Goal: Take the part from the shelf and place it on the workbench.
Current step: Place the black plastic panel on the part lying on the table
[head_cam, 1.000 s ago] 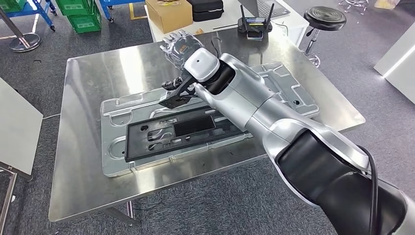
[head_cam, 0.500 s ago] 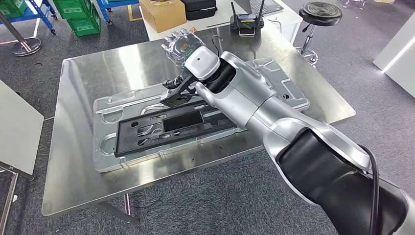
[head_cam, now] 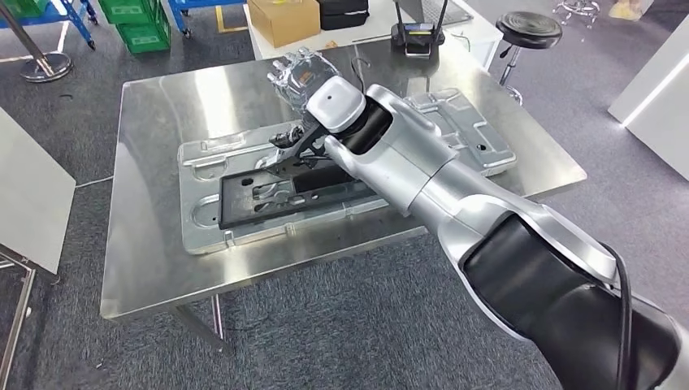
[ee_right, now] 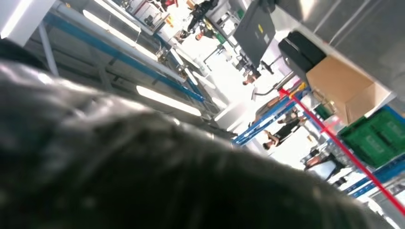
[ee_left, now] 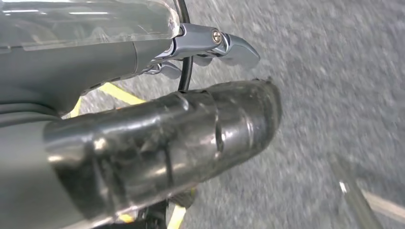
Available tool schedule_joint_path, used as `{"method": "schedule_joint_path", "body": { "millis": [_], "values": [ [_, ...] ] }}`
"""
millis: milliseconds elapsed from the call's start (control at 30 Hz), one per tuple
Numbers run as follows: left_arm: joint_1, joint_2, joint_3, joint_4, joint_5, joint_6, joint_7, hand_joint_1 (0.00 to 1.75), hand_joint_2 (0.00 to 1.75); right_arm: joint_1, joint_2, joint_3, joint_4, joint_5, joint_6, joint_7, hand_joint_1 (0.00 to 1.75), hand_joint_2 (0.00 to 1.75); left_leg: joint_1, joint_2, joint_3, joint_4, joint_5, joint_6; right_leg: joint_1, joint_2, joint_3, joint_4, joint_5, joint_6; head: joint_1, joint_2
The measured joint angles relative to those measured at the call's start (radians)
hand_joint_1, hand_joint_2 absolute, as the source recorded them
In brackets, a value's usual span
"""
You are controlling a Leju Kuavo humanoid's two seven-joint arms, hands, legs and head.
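The part lies flat on the steel workbench: a silver pressed-metal panel with a black frame on top of it. My right arm reaches across it from the lower right. My right hand, in a clear cover, is raised over the far side of the bench just beyond the panel, fingers apart and holding nothing. In the right wrist view the hand is a dark blur close to the lens. My left hand hangs over grey carpet, thumb and fingers apart, with nothing in it.
Behind the bench a white table holds a cardboard box and a black case; a router stands on the bench's far edge. A black stool stands at the far right, green crates at the far left. A white tabletop juts in at left.
The whole picture has shifted and the bench looks slightly smaller and further right, so the camera has moved. The part stays flat on the bench; my right arm keeps its pose.
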Motion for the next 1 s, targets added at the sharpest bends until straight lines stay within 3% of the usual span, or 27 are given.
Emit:
{"method": "schedule_joint_path", "body": {
  "millis": [33,67,100,133,167,233,267,333,400,433,533,567,600,633,700,733,800,867,900,933,1000],
  "values": [
    [0.001,0.0,0.0,0.0,0.001,0.0,0.0,0.0,0.0,0.001,-0.004,0.0,-0.003,-0.001,0.002,0.0,0.0,0.0,-0.003,0.001,-0.015,0.001,0.01,0.003,0.001,0.0,-0.014,0.066,-0.039,0.0,0.0,0.0],
    [0.001,0.0,0.0,0.0,0.001,-0.001,-0.001,0.0,0.0,0.001,-0.008,0.0,-0.007,-0.002,0.004,-0.001,0.0,0.0,-0.006,0.001,-0.03,0.004,0.02,0.005,0.002,0.0,-0.019,0.115,-0.056,-0.002,0.0,0.0],
    [0.001,0.0,0.0,0.0,0.002,-0.001,-0.001,0.0,0.0,0.002,-0.012,0.0,-0.011,-0.003,0.004,-0.001,0.0,0.0,-0.009,0.001,-0.045,0.006,0.029,0.006,0.004,0.0,-0.01,0.137,-0.053,-0.005,0.0,0.0],
    [0.002,0.0,0.0,0.0,0.002,-0.001,-0.002,0.0,0.0,0.003,-0.017,0.0,-0.015,-0.004,0.005,-0.002,0.0,0.0,-0.012,0.001,-0.059,0.01,0.037,0.007,0.008,0.0,0.017,0.126,-0.034,-0.011,0.0,0.0],
    [0.002,-0.001,0.0,0.0,0.003,-0.001,-0.003,0.0,0.0,0.004,-0.022,0.0,-0.021,-0.005,0.006,-0.002,0.0,0.0,-0.014,0.0,-0.071,0.013,0.044,0.007,0.014,0.0,0.061,0.077,-0.009,-0.02,0.0,0.0],
    [0.003,-0.005,0.0,0.0,0.007,-0.001,-0.005,0.0,0.0,0.002,-0.034,0.0,-0.042,-0.01,0.009,-0.004,0.0,0.0,-0.017,0.0,-0.087,0.017,0.058,0.004,0.027,-0.001,0.161,-0.067,0.006,-0.041,-0.001,0.0],
    [0.004,-0.008,0.0,0.0,0.01,-0.001,-0.007,0.0,0.0,0.001,-0.042,0.0,-0.055,-0.013,0.011,-0.006,0.0,0.0,-0.016,0.001,-0.091,0.016,0.065,0.0,0.031,-0.002,0.194,-0.12,0.004,-0.047,-0.001,0.0],
    [0.006,-0.011,0.0,0.0,0.017,-0.002,-0.011,0.0,0.0,-0.002,-0.06,0.0,-0.079,-0.02,0.018,-0.009,0.0,0.0,-0.014,0.002,-0.094,0.008,0.082,-0.011,0.035,-0.003,0.213,-0.167,0.006,-0.051,0.0,0.0],
    [0.006,-0.012,0.0,0.0,0.021,-0.002,-0.014,0.0,0.0,-0.003,-0.077,0.0,-0.101,-0.028,0.023,-0.014,0.0,0.0,-0.012,0.001,-0.1,0.01,0.079,-0.02,0.03,-0.007,0.211,-0.187,0.03,-0.055,0.0,0.0],
    [0.007,-0.012,0.0,0.0,0.022,-0.001,-0.015,0.0,0.0,-0.003,-0.085,0.0,-0.11,-0.031,0.024,-0.016,0.0,0.0,-0.012,0.0,-0.108,0.029,0.054,-0.024,0.027,-0.01,0.207,-0.198,0.044,-0.059,0.0,0.0],
    [0.01,-0.012,0.0,0.0,0.022,0.0,-0.016,0.0,0.0,-0.002,-0.099,0.0,-0.133,-0.035,0.025,-0.019,0.0,0.0,-0.003,-0.002,-0.15,0.186,-0.082,-0.041,0.023,-0.014,0.172,-0.207,0.083,-0.063,-0.001,0.0],
    [0.01,-0.012,0.0,0.0,0.021,0.001,-0.016,0.0,0.0,-0.001,-0.103,0.0,-0.138,-0.036,0.026,-0.019,0.0,0.0,0.002,-0.002,-0.161,0.244,-0.105,-0.047,0.022,-0.014,0.156,-0.205,0.094,-0.06,-0.001,0.0],
    [0.009,-0.012,0.0,0.0,0.021,0.0,-0.016,0.0,0.0,0.0,-0.105,0.0,-0.141,-0.037,0.026,-0.019,0.0,0.0,0.008,-0.002,-0.162,0.282,-0.104,-0.054,0.02,-0.014,0.138,-0.201,0.105,-0.056,-0.001,0.0],
    [0.008,-0.012,0.0,0.0,0.021,0.0,-0.016,0.0,0.0,0.001,-0.108,0.0,-0.144,-0.037,0.027,-0.019,0.0,0.0,0.013,-0.002,-0.147,0.286,-0.081,-0.06,0.017,-0.014,0.12,-0.195,0.114,-0.051,-0.001,0.0],
    [0.007,-0.012,0.0,0.0,0.021,-0.001,-0.016,0.0,0.0,0.002,-0.112,0.0,-0.152,-0.038,0.027,-0.02,0.0,0.0,0.027,-0.002,-0.07,0.202,-0.031,-0.078,0.009,-0.015,0.085,-0.177,0.13,-0.037,-0.001,0.0],
    [0.006,-0.012,0.0,0.0,0.021,-0.001,-0.016,0.0,0.0,0.001,-0.115,0.0,-0.156,-0.039,0.027,-0.02,0.0,0.0,0.028,-0.004,-0.02,0.13,-0.03,-0.083,0.006,-0.014,0.068,-0.164,0.136,-0.029,-0.001,0.0],
    [0.005,-0.012,0.0,0.0,0.02,-0.001,-0.016,0.0,0.0,0.002,-0.119,0.0,-0.164,-0.039,0.026,-0.02,0.0,0.0,0.022,-0.008,0.04,0.035,-0.055,-0.076,0.004,-0.014,0.046,-0.146,0.149,-0.016,0.0,0.0],
    [0.006,-0.011,0.0,0.0,0.021,-0.002,-0.016,0.0,0.0,0.003,-0.126,0.0,-0.167,-0.039,0.026,-0.02,0.0,0.0,0.012,-0.008,0.037,0.021,-0.054,-0.051,0.001,-0.014,0.037,-0.144,0.164,-0.005,0.001,0.0],
    [0.006,-0.01,0.0,0.0,0.021,-0.002,-0.016,0.0,0.0,0.004,-0.13,0.0,-0.167,-0.039,0.027,-0.02,0.0,0.0,0.01,-0.006,0.028,0.021,-0.046,-0.04,-0.002,-0.012,0.032,-0.14,0.159,-0.001,0.001,0.0],
    [0.006,-0.009,0.0,0.0,0.021,-0.002,-0.016,0.0,0.0,0.004,-0.135,0.0,-0.167,-0.039,0.027,-0.02,0.0,0.0,0.009,-0.004,0.017,0.02,-0.034,-0.026,-0.005,-0.011,0.022,-0.123,0.132,0.003,0.001,0.0],
    [0.004,-0.008,0.0,0.0,0.021,-0.001,-0.017,0.0,0.0,0.005,-0.141,0.0,-0.167,-0.039,0.027,-0.02,0.0,0.0,0.006,0.001,-0.013,0.019,-0.006,-0.004,-0.007,-0.007,-0.009,-0.028,0.031,0.007,0.002,0.0]
  ]
}}
